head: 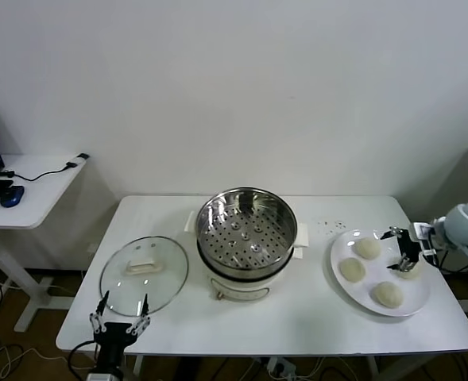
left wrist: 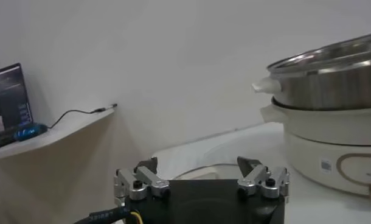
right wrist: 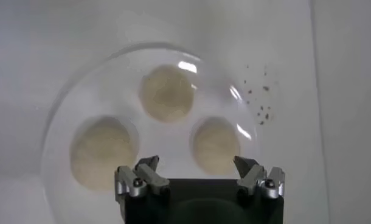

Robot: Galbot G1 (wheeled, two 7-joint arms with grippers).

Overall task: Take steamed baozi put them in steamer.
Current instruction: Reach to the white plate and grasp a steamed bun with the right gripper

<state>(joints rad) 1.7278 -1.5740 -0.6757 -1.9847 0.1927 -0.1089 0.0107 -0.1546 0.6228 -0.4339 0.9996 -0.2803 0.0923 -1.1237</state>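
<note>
Head view: my right end effector (head: 402, 251) hangs spread over the plate (head: 380, 308), seemingly straddling one baozi (head: 409, 268); left end effector (head: 120, 315) spread, beside the counter (head: 297, 325).

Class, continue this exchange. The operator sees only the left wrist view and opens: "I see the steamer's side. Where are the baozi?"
Observer: Four baozi lie on a plate, to the right of the steamer.
Operator: My left gripper is parked. Is the steamer loaded?
Observer: No, its basket is empty.
Operator: And the other arm?
Observer: The right gripper hangs open over the plate's right side.
</note>
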